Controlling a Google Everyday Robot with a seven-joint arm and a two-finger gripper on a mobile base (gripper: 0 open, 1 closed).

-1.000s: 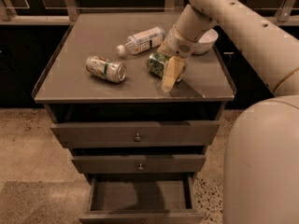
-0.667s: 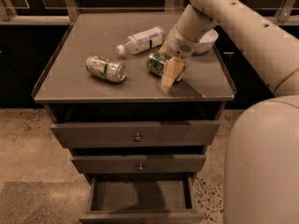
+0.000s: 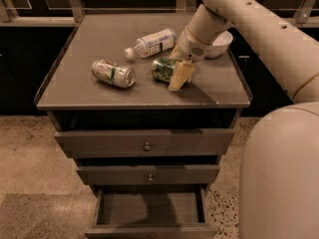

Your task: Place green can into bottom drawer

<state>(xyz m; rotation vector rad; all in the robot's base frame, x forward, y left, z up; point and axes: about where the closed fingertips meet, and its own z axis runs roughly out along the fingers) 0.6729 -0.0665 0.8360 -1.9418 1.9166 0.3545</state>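
The green can lies on its side on the cabinet top, right of the middle. My gripper reaches down from the upper right and sits right at the can's right end, low over the surface. The can rests on the cabinet top. The bottom drawer is pulled out at the foot of the cabinet, directly below, with its inside showing.
A pale silver-white can lies left of the green can. A clear plastic bottle lies behind it. A white bowl stands behind my arm. Two closed drawers with knobs sit above the open one. My base fills the right side.
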